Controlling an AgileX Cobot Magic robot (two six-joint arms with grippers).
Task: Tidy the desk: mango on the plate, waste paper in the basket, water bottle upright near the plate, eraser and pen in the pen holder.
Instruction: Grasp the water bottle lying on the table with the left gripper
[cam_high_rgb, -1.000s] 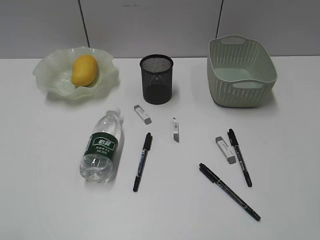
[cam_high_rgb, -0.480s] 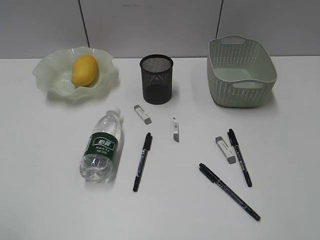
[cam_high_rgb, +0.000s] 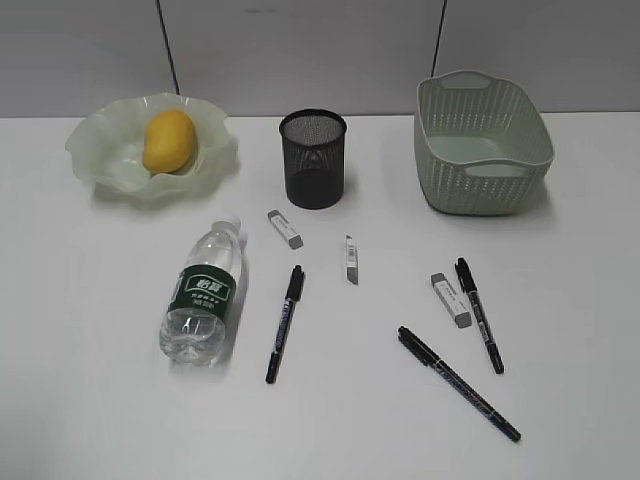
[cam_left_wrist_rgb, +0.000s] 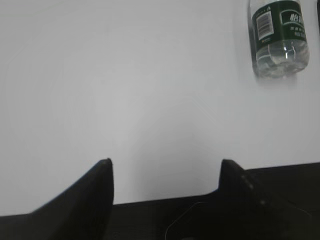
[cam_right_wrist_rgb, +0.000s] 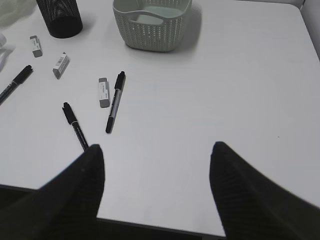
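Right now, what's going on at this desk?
Nothing is being handled. Both claws, left and right, hang open and empty over the near edge of the desk. The mango sits on the plate. The water bottle lies on its side, and three pens and three erasers lie loose.

Bare white tabletop (cam_high_rgb: 90, 400) spreads wide along the left and near edge — open passage. Mid-table is cluttered: a lying water bottle (cam_high_rgb: 204, 292), three pens (cam_high_rgb: 284, 323) and three erasers (cam_high_rgb: 285, 229) scattered close together.
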